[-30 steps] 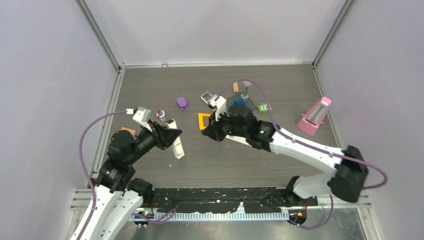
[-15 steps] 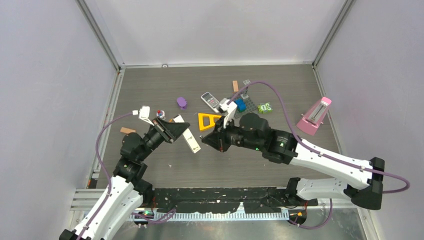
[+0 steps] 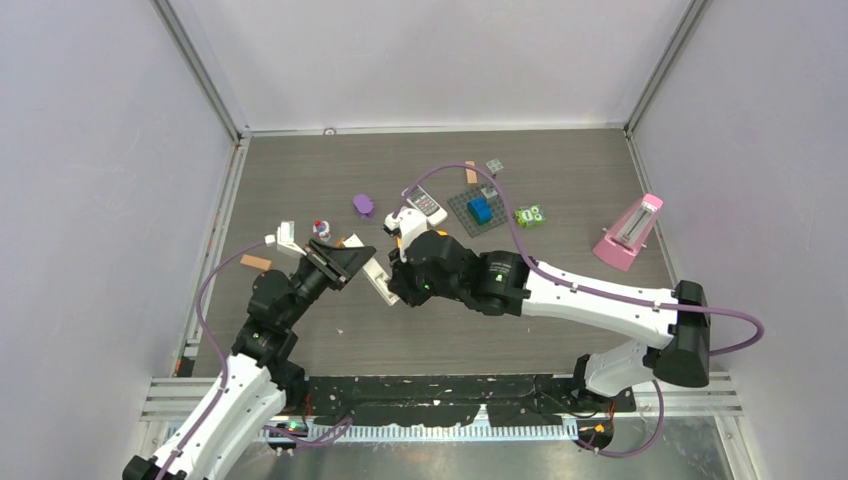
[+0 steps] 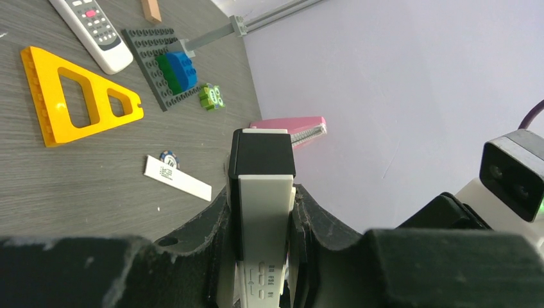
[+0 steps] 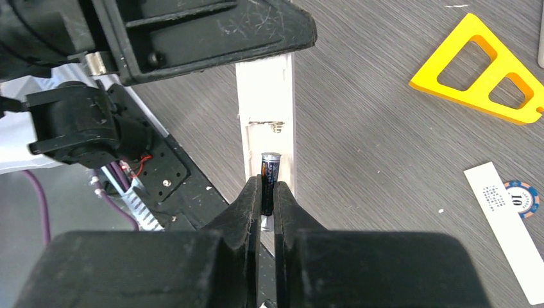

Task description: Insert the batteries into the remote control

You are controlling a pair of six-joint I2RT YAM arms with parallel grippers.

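My left gripper (image 4: 263,192) is shut on the white remote control (image 4: 262,154) and holds it off the table, black end pointing away. In the top view the remote (image 3: 378,278) sticks out between the left gripper (image 3: 347,262) and the right gripper (image 3: 394,290). In the right wrist view my right gripper (image 5: 268,186) is shut on a slim dark battery (image 5: 270,165). The battery's tip sits over the open compartment in the remote's (image 5: 266,96) back. The other batteries are not in view.
A yellow triangle (image 4: 77,96), a white strip (image 4: 178,178) and a poker chip (image 4: 168,157) lie on the table (image 3: 300,180). Behind are a second remote (image 3: 425,203), a grey baseplate (image 3: 465,212) with bricks, a purple piece (image 3: 363,205) and a pink metronome (image 3: 630,232).
My left gripper has carried the remote a little to the right and down. My right gripper has swung left from the yellow triangle to the remote's free end, with the battery in it.
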